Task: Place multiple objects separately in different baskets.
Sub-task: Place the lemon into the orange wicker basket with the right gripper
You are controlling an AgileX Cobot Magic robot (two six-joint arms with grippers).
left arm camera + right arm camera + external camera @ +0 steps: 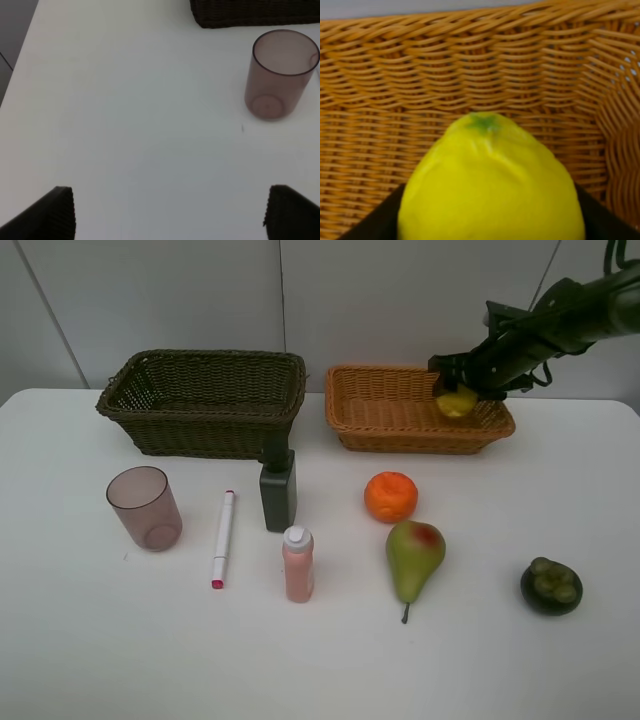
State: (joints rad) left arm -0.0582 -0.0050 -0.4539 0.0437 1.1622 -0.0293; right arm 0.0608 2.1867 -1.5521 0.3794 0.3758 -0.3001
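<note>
Desk (80,660): white and level. It carries both baskets along the far side and a loose row of items nearer you.

Dark olive basket (205,400): far left, deep, nothing seen inside.

Orange-tan basket (400,425): far right, shallow, just beside the dark one. This is the receiving basket for the step in hand, in my judgement the setting-down of the lemon (457,402).

Advice on that step: the lemon sits low at the basket's right end, with the weave close behind it in the right wrist view. Contact with the basket floor cannot be confirmed. Lower until it rests, then part the jaws slowly. A lemon rolls, so let go only when it is seated, and lift straight up clear of the rim.

Right tool (462,390): clenched on the lemon, dark fingers (370,225) pressed to both of its flanks.

Left tool (170,212): jaws spread wide and holding nothing, over bare desk, with the translucent pinkish cup (145,508) near but untouched.

Items awaiting sorting, all on the desk outside the baskets:
- pear (413,558)
- orange (390,496)
- dark green bottle (278,490), which is close to the dark basket's front wall
- pink bottle (298,565)
- dark green round fruit (551,586)
- white-pink marker (223,538)
</note>
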